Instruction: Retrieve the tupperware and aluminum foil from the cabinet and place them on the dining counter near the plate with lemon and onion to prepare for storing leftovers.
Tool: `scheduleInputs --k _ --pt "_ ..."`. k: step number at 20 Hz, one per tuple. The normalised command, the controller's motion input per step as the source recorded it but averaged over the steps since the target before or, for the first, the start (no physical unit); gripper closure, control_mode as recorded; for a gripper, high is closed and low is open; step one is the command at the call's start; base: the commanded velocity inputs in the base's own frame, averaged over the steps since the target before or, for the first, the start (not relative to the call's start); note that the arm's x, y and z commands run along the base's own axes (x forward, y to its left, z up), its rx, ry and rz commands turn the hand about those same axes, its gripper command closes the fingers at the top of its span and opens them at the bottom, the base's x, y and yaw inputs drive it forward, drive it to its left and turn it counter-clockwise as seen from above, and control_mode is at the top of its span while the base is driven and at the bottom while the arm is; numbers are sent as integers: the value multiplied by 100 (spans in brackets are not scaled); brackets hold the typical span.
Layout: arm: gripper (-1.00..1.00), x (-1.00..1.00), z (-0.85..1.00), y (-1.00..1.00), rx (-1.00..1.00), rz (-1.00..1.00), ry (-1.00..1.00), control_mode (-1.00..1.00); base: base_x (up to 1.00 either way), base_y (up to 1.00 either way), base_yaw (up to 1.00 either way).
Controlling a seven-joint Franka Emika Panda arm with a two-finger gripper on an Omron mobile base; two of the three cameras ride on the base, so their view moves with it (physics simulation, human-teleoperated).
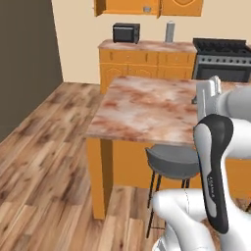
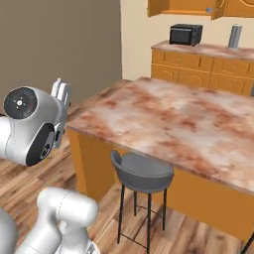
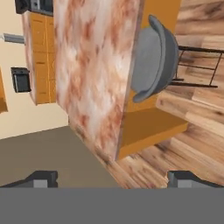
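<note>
The orange wall cabinet [image 1: 128,6] hangs far off at the back with a door swung open; it also shows at the top of the right base view as the cabinet [image 2: 184,5]. A small grey item [image 1: 147,9] sits on its shelf, too small to name. The marbled dining counter [image 1: 142,105] lies just ahead of me, its near part bare. In the rolled hand view my gripper [image 3: 113,181] is open, nothing between its fingertips [image 3: 41,178], looking past the counter's corner [image 3: 92,65]. The aluminum foil, plate, lemon and onion are out of view.
A grey stool [image 1: 171,162] stands tucked under the island's near edge. At the back, a black microwave [image 1: 126,33] and a tall grey canister [image 1: 170,31] rest on the wall counter, with a stove [image 1: 220,59] to their right. Open wooden floor [image 1: 44,157] lies left.
</note>
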Motion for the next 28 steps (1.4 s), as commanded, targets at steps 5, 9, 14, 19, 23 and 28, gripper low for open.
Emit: scheduleInputs --k 5,9,14,19,23,28 --pt "-100 0 0 0 0 0 0 100 1 100 57" --pt "-100 0 0 0 0 0 0 100 15 100 58" --pt "-100 0 0 0 0 0 0 100 58 99 41" --pt "-100 0 0 0 0 0 0 100 79 79 -12" --pt "-100 0 0 0 0 0 0 100 81 65 -42" --pt "-100 0 0 0 0 0 0 100 100 37 -49"
